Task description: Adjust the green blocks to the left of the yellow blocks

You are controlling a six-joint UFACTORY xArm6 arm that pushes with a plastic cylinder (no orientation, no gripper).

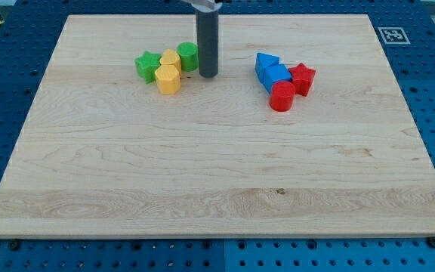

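Observation:
A green star block (147, 66) sits at the left end of a tight cluster near the board's top. Two yellow blocks touch it: a yellow hexagon (168, 78) at the cluster's bottom and a second yellow block (171, 59) above it. A green round block (189, 56) sits on the right of the yellow blocks, touching the upper one. My tip (208, 75) stands just to the right of the green round block, very close to or touching it.
A second cluster lies to the right: a blue triangle block (265, 63), a blue block (277, 75), a red star (302, 77) and a red round block (282, 97). The wooden board (202, 174) lies on a blue pegboard table.

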